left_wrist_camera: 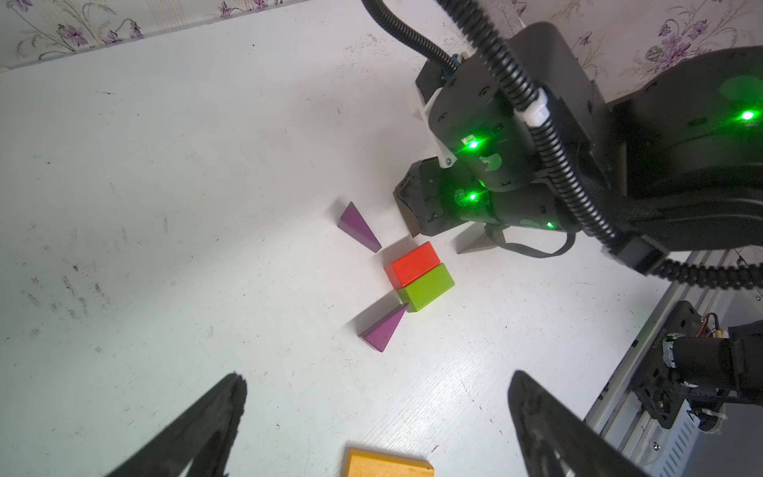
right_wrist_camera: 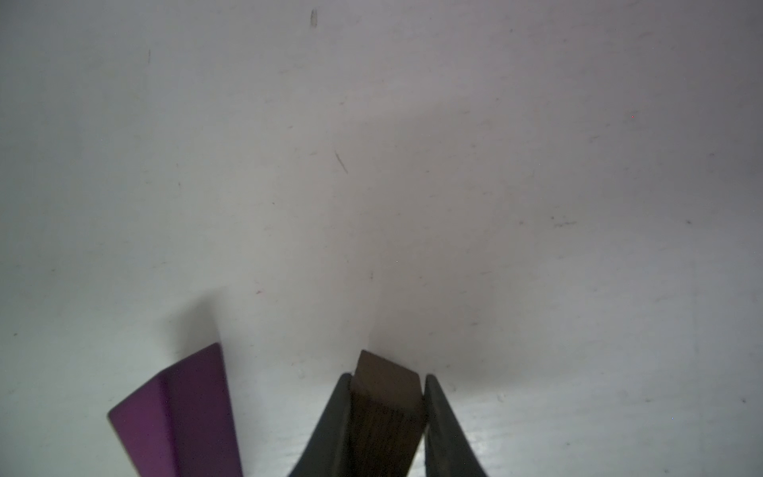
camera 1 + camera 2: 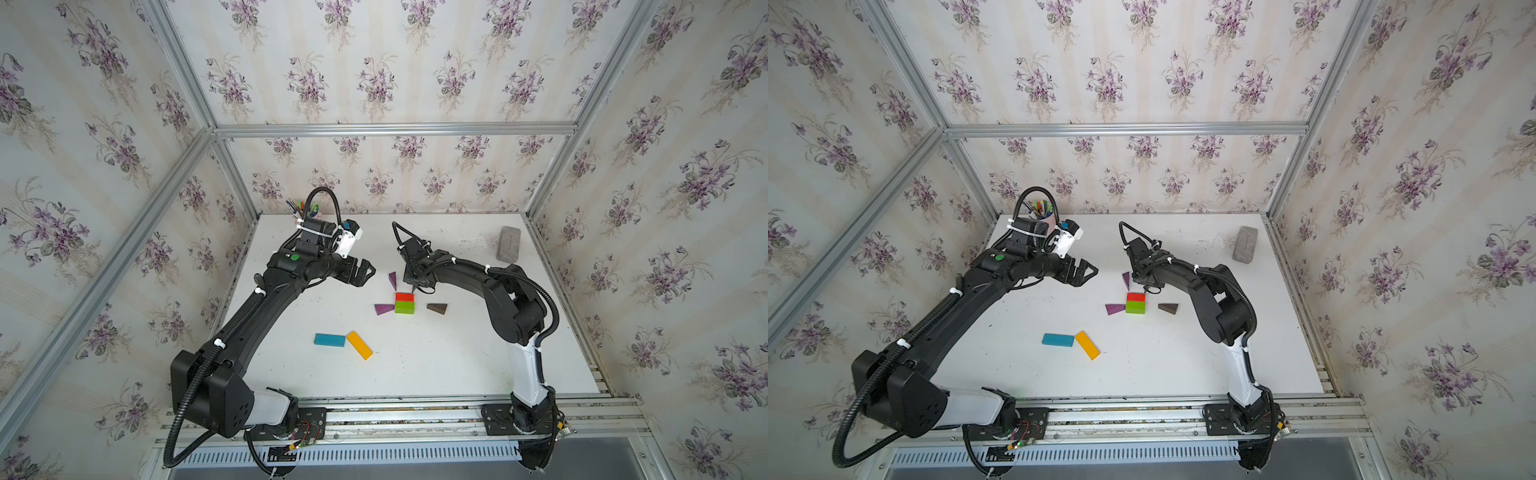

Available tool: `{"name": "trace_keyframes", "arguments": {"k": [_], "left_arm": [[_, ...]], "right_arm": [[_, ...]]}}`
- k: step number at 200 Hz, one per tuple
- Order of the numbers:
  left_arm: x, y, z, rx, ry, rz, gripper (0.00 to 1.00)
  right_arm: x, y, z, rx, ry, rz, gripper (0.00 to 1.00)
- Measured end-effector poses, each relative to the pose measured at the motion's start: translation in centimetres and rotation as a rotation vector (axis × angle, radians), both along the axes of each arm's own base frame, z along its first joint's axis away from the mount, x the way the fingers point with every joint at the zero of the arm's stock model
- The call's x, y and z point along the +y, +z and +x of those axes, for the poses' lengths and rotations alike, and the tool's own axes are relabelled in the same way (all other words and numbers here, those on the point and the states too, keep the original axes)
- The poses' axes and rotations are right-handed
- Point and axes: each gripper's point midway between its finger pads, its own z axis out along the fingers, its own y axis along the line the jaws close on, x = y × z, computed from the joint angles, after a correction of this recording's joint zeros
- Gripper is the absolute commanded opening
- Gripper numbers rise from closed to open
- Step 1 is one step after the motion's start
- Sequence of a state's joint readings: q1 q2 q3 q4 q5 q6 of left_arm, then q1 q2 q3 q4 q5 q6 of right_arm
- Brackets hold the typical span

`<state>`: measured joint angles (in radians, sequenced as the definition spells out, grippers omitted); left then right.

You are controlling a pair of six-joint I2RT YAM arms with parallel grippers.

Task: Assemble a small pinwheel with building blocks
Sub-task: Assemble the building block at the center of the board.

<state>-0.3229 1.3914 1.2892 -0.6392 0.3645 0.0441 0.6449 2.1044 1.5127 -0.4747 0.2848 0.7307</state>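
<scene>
Flowered wallpaper (image 3: 374,83) closes in a white table (image 3: 457,365), where we have the pinwheel (image 3: 404,302) half built. Its red block (image 3: 404,296) and green block (image 3: 404,307) lie touching as the centre, long sides across the table. One purple wedge (image 3: 384,309) lies beside the green block, thin end at its corner; the other purple wedge (image 3: 392,280) runs front to back off the red block's far corner. Our right gripper (image 2: 387,378) pinches a brown wedge (image 2: 386,409) beyond the red block, lengthwise along the fingers (image 2: 330,413), blunt end out past the tips. Our left gripper (image 3: 368,272) hangs wide and empty. We judge this the third blade's placing: next, lay it flat, thin end to the centre, and let go. A second brown wedge (image 3: 437,308), blue bar (image 3: 329,340) and yellow bar (image 3: 359,345) wait.
</scene>
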Motion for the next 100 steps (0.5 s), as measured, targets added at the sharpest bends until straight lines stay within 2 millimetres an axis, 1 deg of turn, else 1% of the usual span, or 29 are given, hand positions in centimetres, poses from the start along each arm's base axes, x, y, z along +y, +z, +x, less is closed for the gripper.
{"name": "trace_keyframes", "arguments": {"k": [100], "left_arm": [[-0.04, -0.2, 0.05, 0.011, -0.001, -0.007, 1.0]], "right_arm": [[-0.69, 0.06, 0.06, -0.009, -0.023, -0.03, 0.21]]}}
